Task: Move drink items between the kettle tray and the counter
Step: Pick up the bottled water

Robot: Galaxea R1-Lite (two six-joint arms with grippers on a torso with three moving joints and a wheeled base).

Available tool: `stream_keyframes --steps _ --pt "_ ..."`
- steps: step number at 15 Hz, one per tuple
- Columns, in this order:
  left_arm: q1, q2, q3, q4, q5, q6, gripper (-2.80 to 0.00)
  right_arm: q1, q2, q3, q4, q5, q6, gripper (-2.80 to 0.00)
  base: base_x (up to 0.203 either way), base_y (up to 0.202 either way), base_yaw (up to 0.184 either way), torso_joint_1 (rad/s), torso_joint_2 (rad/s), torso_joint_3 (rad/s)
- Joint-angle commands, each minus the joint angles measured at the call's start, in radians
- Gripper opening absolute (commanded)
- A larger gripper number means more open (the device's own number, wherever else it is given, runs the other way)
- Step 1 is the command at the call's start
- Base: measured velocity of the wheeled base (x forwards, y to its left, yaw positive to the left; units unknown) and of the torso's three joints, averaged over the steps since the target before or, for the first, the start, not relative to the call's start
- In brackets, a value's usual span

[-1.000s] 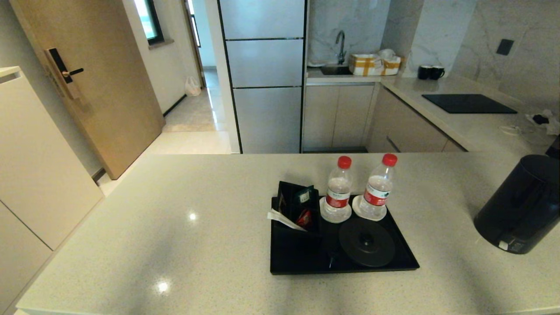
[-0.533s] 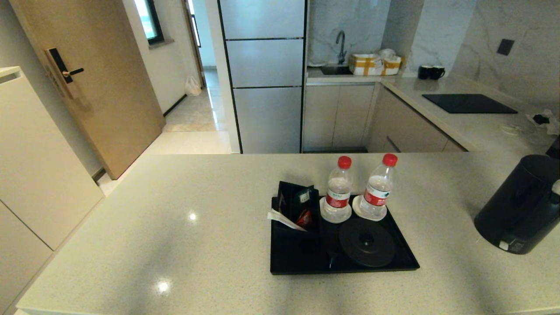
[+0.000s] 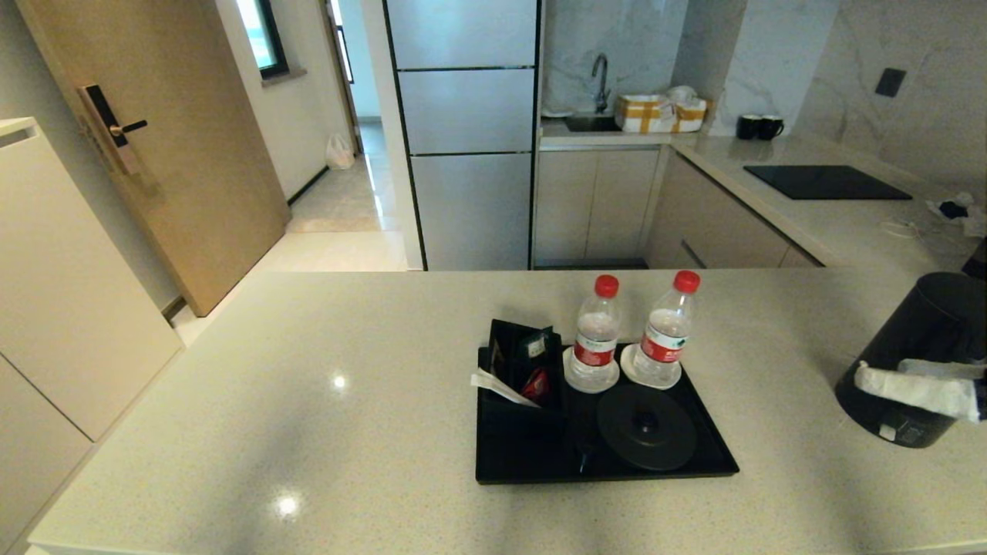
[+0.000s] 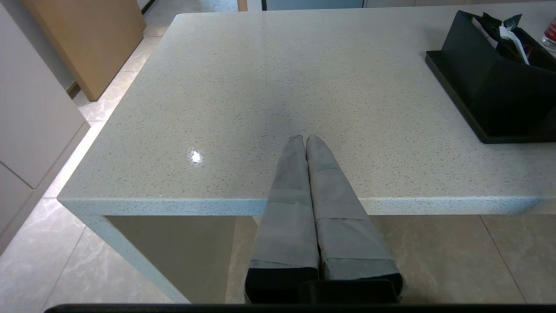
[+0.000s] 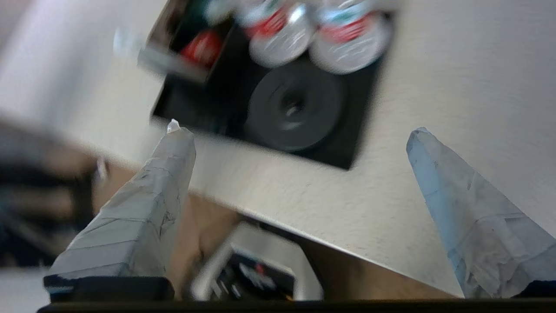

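Right gripper (image 5: 295,134) arriving beside the kettle (image 3: 921,354) at the counter's (image 3: 308,401) right edge.

It is hanging with fingers spread wide, holding nothing (left gripper (image 4: 305,141) is resting pinched shut at the counter's near edge); both bottles (image 3: 595,333) (image 3: 665,330) are standing on coasters in the tray (image 3: 524,455), mid-counter.
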Motion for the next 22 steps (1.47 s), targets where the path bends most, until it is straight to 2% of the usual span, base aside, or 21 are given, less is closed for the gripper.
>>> stream_keyframes --steps 1,2,4,6,9,15,16,18,20,22 --pt "0.0 0.0 0.0 0.0 0.001 0.0 -2.8 0.133 0.011 0.026 -0.013 -0.037 -0.017 -2.8 0.0 0.0 0.0 0.0 0.0 0.0" --pt "0.0 0.0 0.001 0.0 0.001 0.0 -2.8 0.184 0.01 0.07 -0.08 -0.065 -0.025 -2.8 0.0 0.0 0.0 0.0 0.0 0.0" --pt "0.0 0.0 0.0 0.0 0.001 0.0 -2.8 0.201 0.043 0.125 -0.224 -0.099 -0.028 -2.8 0.0 0.0 0.0 0.0 0.0 0.0" --pt "0.0 0.0 0.0 0.0 0.001 0.0 -2.8 0.213 0.063 0.146 -0.267 -0.114 -0.03 -2.8 0.0 0.0 0.0 0.0 0.0 0.0" --pt "0.0 0.0 0.0 0.0 0.001 0.0 -2.8 0.253 0.125 0.167 -0.401 -0.21 -0.016 -2.8 0.0 0.0 0.0 0.0 0.0 0.0" --pt "0.0 0.0 0.0 0.0 0.001 0.0 -2.8 0.33 0.227 0.211 -0.579 -0.264 -0.011 -2.8 0.0 0.0 0.0 0.0 0.0 0.0" --pt "0.001 0.0 0.0 0.0 0.001 0.0 -2.8 0.354 0.262 0.217 -0.625 -0.29 -0.011 -2.8 0.0 0.0 0.0 0.0 0.0 0.0" --pt "0.0 0.0 0.0 0.0 0.001 0.0 -2.8 0.423 0.325 0.238 -0.748 -0.399 -0.009 -2.8 0.0 0.0 0.0 0.0 0.0 0.0" --pt "0.001 0.0 0.0 0.0 0.001 0.0 -2.8 0.432 0.341 0.248 -0.787 -0.412 -0.004 -2.8 0.0 0.0 0.0 0.0 0.0 0.0" --pt "0.0 0.0 0.0 0.0 0.001 0.0 -2.8 0.465 0.4 0.293 -0.942 -0.425 0.029 -2.8 0.0 0.0 0.0 0.0 0.0 0.0"
